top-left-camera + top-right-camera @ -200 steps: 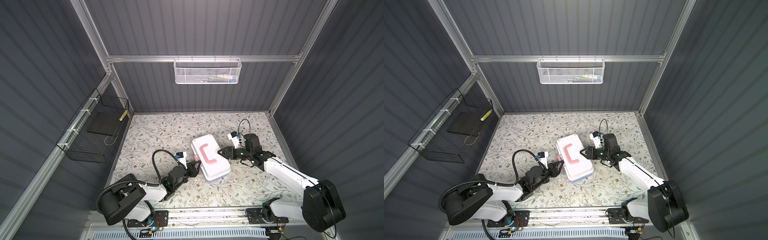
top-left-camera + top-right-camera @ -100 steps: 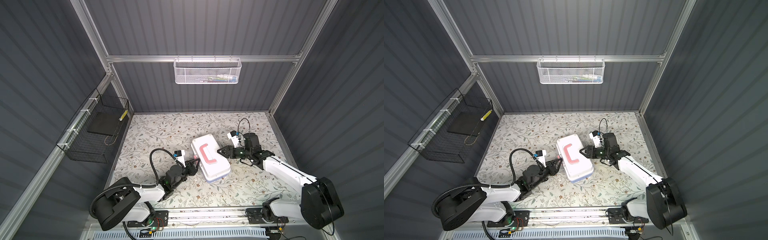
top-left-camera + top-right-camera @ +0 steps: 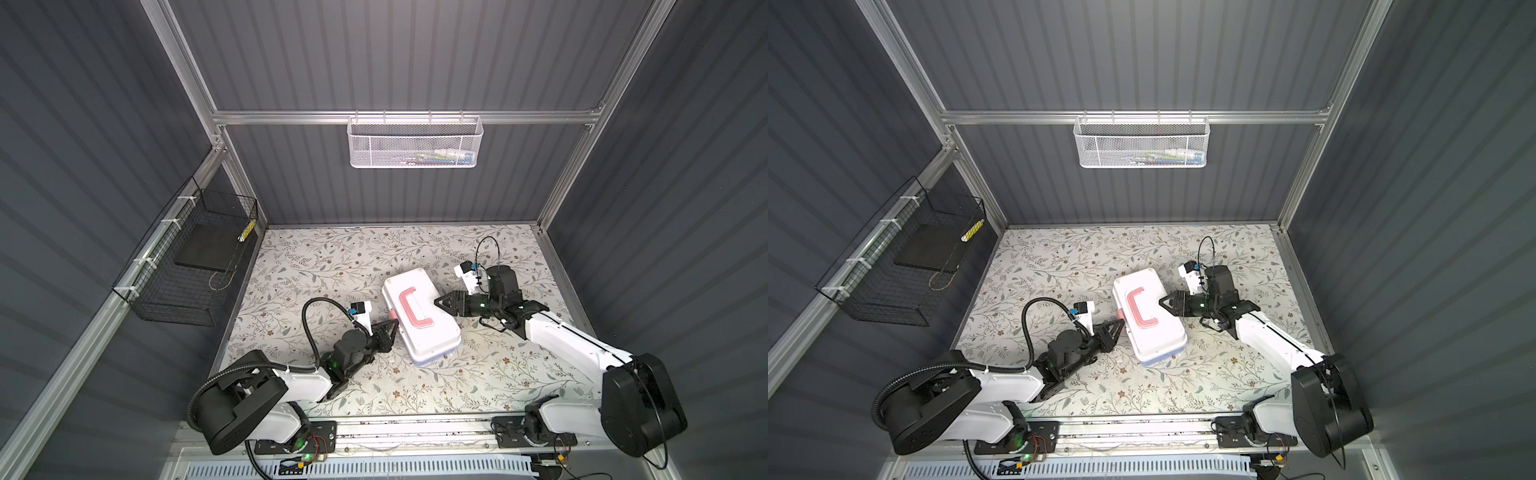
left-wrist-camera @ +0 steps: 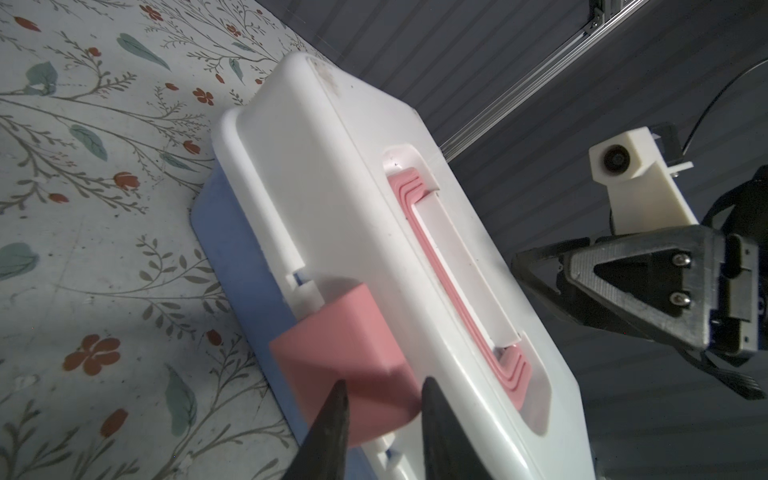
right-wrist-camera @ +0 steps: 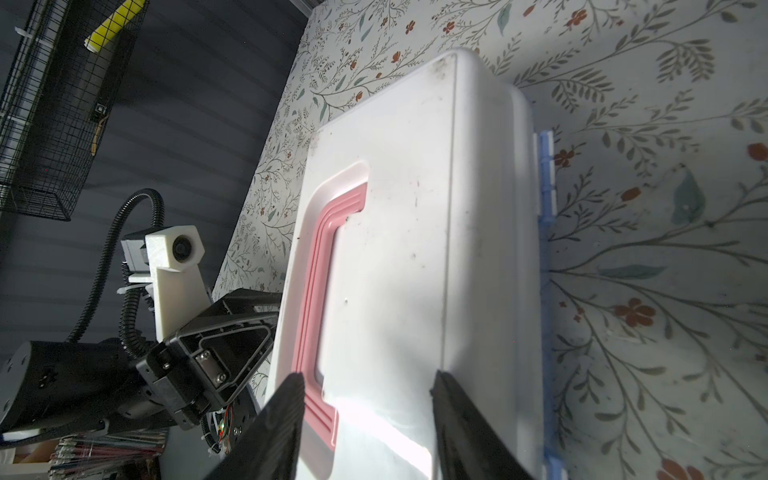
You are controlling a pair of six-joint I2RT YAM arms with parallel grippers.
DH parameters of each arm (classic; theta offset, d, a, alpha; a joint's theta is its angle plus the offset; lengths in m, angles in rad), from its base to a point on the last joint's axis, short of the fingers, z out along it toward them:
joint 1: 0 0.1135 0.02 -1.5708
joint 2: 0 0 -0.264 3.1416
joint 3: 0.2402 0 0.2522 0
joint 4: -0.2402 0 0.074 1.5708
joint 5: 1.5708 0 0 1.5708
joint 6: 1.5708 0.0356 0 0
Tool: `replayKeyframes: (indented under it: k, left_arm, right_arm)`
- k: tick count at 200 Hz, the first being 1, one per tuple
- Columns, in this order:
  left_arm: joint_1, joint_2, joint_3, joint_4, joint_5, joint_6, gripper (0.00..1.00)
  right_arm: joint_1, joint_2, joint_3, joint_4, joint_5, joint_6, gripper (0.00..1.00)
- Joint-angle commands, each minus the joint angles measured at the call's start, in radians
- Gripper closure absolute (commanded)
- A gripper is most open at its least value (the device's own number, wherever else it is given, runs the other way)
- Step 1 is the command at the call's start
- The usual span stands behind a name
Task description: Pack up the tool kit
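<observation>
Tool kit (image 3: 419, 320) sits at worktop (image 3: 332, 266) centre, long axis diagonal betw. both arms: left end effector (image 3: 390, 330) w/ jaws flanking pink latch (image 4: 353, 370), grip unclear; right end effector (image 3: 440, 303), jaws apart, over hinge-side edge.

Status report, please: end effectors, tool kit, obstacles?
Left end effector flanks pink plastic latch, grip unclear. Right end effector open over lid. White-lidded blue plastic tool kit closed. No obstacle seen.

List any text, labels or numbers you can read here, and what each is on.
No text is readable.
Lid: plain white, no label.
Yellow strip in black basket: dark marks, too blurred.
Items in mesh basket: too small to read.
</observation>
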Motion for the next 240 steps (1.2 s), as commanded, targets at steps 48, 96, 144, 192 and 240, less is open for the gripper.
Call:
replayKeyframes:
  k: [48,96,144,192,240]
  left_arm:
    - [0.005,0.035,0.012,0.045,0.017,-0.005,0.73]
    - [0.006,0.078,0.016,0.087,0.034,-0.018,0.76]
    - [0.006,0.142,0.032,0.144,0.065,-0.031,0.79]
    - [0.006,0.171,0.045,0.182,0.089,-0.036,0.81]
    - [0.006,0.104,0.075,0.024,0.071,-0.008,0.82]
  right_arm:
    - [0.018,0.053,-0.045,-0.196,-0.007,0.019,0.47]
    - [0.018,0.057,-0.046,-0.199,-0.007,0.016,0.47]
    - [0.017,0.057,-0.045,-0.201,-0.007,0.012,0.47]
    - [0.017,0.06,-0.042,-0.201,-0.009,0.012,0.47]
    - [0.018,0.049,-0.038,-0.205,-0.004,0.011,0.47]
